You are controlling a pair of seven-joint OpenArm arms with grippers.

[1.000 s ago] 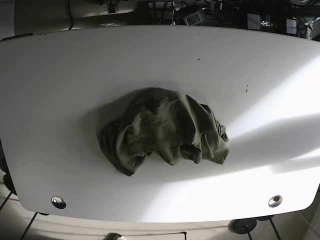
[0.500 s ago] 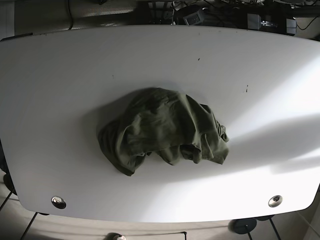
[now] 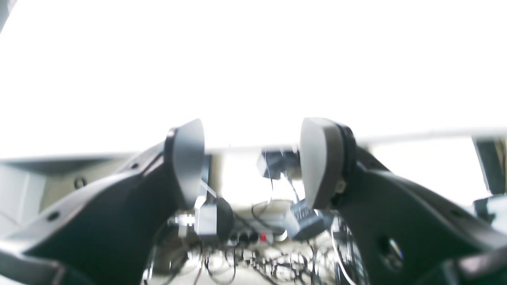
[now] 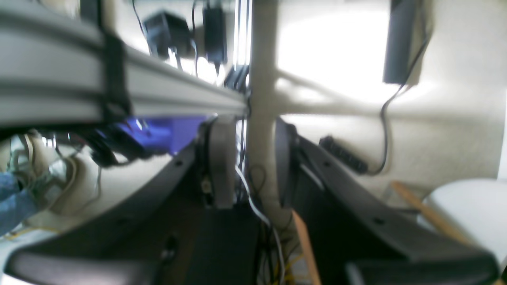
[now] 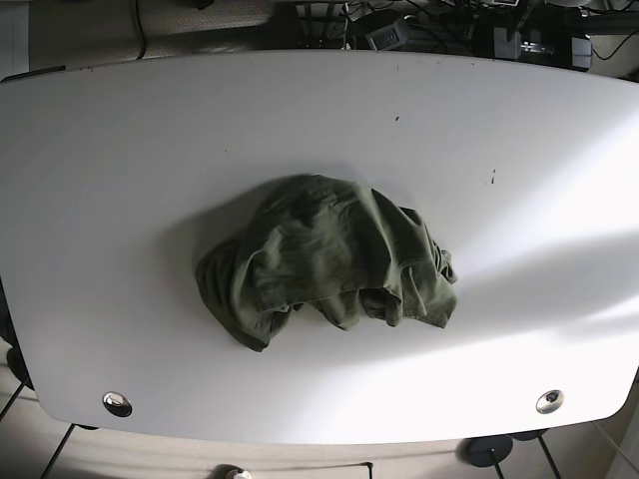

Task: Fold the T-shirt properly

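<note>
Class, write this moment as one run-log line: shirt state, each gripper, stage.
shirt: crumpled olive-green cotton T-shirt heaped mid white table | left gripper: open, empty | right gripper: partly shut, empty | stage: folding not begun

Base view looks straight down on the table (image 5: 120,180); the left wrist view takes in part of it, the right one looks past it

A white table (image 5: 120,180) carries a crumpled olive-green T-shirt (image 5: 324,261) lying heaped near its middle.
</note>
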